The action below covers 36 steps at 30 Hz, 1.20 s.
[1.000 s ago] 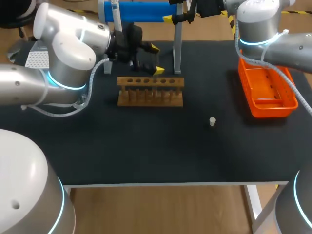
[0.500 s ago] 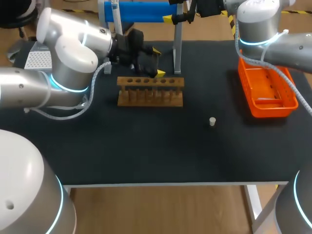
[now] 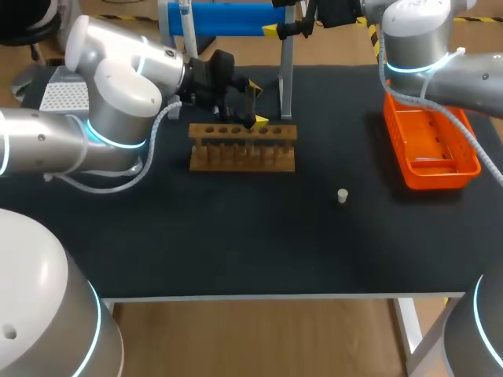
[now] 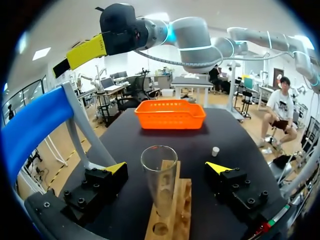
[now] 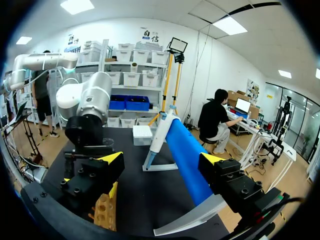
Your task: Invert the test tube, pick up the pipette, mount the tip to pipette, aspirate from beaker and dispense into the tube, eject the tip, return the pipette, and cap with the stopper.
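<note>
A clear test tube (image 4: pixel 159 176) stands upright in the wooden rack (image 4: pixel 178 216), mouth up. My left gripper (image 4: pixel 166 167) is open around it, and both yellow fingertips (image 4: pixel 116 167) stand apart from the glass. From above, the left gripper (image 3: pixel 255 100) hovers over the rack (image 3: pixel 242 146) a little right of its middle. A small white stopper (image 3: pixel 342 195) lies on the black mat, also visible ahead of the left gripper (image 4: pixel 215 151). My right gripper (image 5: pixel 162 159) is open and empty, held high beside the blue bar (image 5: pixel 187 155) of the stand (image 3: pixel 228 19).
An orange basket (image 3: pixel 431 146) sits at the right side of the table, beyond the rack in the left wrist view (image 4: pixel 170 114). The stand's metal legs (image 3: pixel 286 75) rise just behind the rack. My right arm's finger (image 4: pixel 85 50) hangs above the table.
My left gripper has moved slightly down over the rack, bringing its fingers around the tube. The right arm has stayed still.
</note>
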Each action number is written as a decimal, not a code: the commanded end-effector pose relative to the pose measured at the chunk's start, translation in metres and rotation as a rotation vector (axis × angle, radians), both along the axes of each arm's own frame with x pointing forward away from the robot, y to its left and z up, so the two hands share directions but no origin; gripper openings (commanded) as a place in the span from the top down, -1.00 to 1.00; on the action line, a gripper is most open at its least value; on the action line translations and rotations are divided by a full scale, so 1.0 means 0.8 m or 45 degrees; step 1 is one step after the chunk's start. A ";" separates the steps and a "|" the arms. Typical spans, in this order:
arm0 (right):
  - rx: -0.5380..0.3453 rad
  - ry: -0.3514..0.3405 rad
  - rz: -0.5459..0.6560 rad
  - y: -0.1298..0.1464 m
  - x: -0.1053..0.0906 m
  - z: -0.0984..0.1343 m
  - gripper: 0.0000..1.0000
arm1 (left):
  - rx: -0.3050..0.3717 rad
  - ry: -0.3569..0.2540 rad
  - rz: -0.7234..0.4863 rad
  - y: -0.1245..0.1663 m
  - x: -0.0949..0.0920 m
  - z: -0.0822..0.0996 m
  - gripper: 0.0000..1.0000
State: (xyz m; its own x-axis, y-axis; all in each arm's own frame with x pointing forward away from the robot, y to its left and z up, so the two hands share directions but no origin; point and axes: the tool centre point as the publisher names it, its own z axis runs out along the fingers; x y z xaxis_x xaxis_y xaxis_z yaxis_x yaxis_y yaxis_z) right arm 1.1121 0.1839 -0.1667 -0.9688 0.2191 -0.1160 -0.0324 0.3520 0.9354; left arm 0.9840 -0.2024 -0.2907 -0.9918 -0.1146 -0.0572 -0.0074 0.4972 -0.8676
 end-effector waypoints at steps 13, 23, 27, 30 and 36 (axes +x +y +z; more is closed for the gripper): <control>-0.003 0.003 0.003 -0.001 0.001 0.001 -1.00 | 0.026 -0.003 -0.016 0.002 0.002 -0.003 -1.00; -0.003 0.003 0.003 -0.001 0.001 0.001 -1.00 | 0.019 -0.004 -0.019 0.000 0.006 -0.005 -1.00; -0.003 0.003 0.003 -0.001 0.001 0.001 -1.00 | 0.017 -0.007 -0.020 -0.001 0.009 -0.005 -1.00; -0.003 0.003 0.003 -0.001 0.001 0.001 -1.00 | 0.019 -0.010 -0.021 -0.001 0.011 -0.004 -1.00; -0.003 0.003 0.003 -0.001 0.001 0.001 -1.00 | 0.018 -0.017 -0.018 -0.002 0.011 -0.002 -1.00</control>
State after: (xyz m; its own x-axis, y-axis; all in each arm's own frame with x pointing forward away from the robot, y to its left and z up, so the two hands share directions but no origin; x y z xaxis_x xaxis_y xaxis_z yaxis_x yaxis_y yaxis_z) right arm 1.1121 0.1838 -0.1667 -0.9688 0.2192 -0.1160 -0.0324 0.3520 0.9354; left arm 0.9913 -0.2033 -0.2919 -0.9922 -0.1021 -0.0720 0.0099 0.5097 -0.8603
